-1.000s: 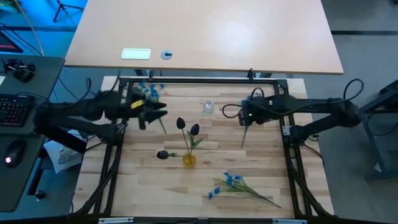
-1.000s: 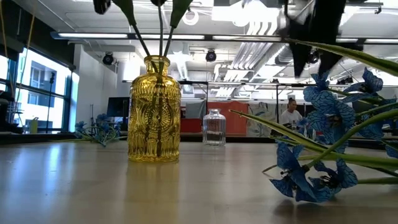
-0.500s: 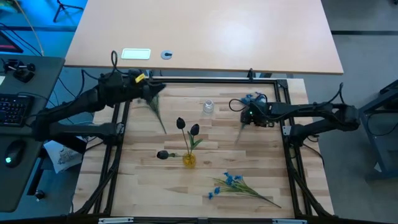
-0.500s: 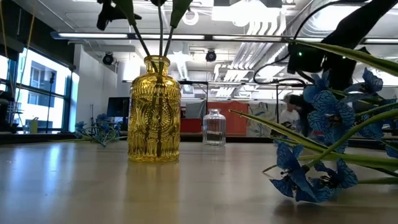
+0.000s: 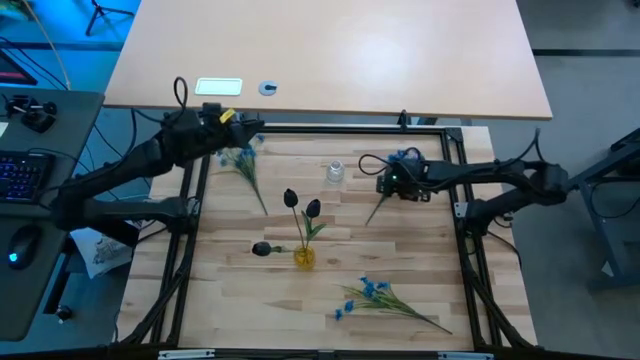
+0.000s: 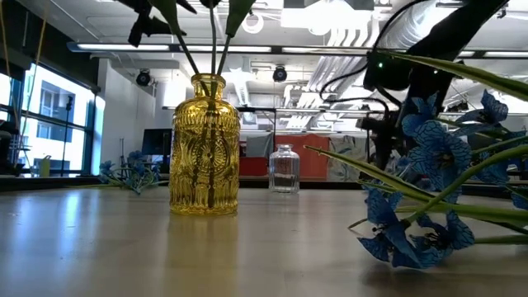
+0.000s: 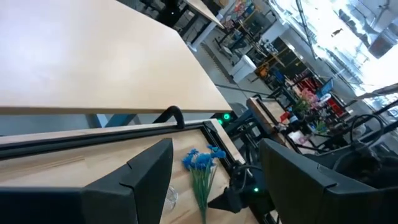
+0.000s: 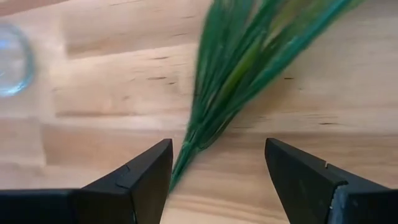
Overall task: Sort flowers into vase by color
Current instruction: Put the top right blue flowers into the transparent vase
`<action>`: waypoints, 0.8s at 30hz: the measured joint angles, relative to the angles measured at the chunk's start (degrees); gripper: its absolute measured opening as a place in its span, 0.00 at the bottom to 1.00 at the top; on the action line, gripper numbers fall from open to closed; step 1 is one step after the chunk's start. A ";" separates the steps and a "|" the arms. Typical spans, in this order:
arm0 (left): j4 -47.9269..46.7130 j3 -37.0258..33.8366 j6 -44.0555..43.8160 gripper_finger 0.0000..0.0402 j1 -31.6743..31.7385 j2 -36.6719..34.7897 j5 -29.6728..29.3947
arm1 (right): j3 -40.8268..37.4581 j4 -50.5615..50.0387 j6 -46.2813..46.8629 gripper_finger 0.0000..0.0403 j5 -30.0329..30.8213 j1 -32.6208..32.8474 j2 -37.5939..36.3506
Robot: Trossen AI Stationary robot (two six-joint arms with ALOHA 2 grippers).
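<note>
A yellow glass vase (image 5: 303,258) (image 6: 205,147) stands mid-table with two black tulips (image 5: 301,203) in it. A third black tulip (image 5: 262,248) lies beside it. A small clear vase (image 5: 334,172) (image 6: 284,169) stands farther back. Three blue sprays lie on the table: one far left (image 5: 244,162), one far right (image 5: 398,170), one near the front (image 5: 378,296) (image 6: 429,206). My left gripper (image 5: 247,130) (image 7: 214,180) is open beyond the far-left spray's blossoms. My right gripper (image 5: 384,184) (image 8: 216,180) is open, its fingers on either side of the right spray's green stems (image 8: 214,118).
A black frame (image 5: 320,128) borders the wooden table on all sides. A second, larger table (image 5: 330,60) with a card and a small disc lies beyond the far edge. A keyboard and mouse sit off to the left. Bare wood shows in the near-left corner.
My left gripper has moved from above the table toward the far-left corner. The far-left blue spray still lies on the table, blossoms toward the far edge. My right gripper has shifted slightly left, and its spray's stem has swung toward the table's left.
</note>
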 joint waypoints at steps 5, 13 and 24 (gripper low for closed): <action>0.40 0.00 1.28 0.56 2.82 -0.18 4.49 | 1.37 0.10 6.34 0.63 -1.08 -0.04 5.05; 0.30 -0.02 7.51 0.56 8.93 -0.04 13.38 | 9.23 -6.39 12.37 0.63 1.79 -0.07 13.94; -0.90 -0.02 12.35 0.56 17.18 -1.12 27.72 | 15.47 -14.28 9.41 0.32 5.49 0.52 22.85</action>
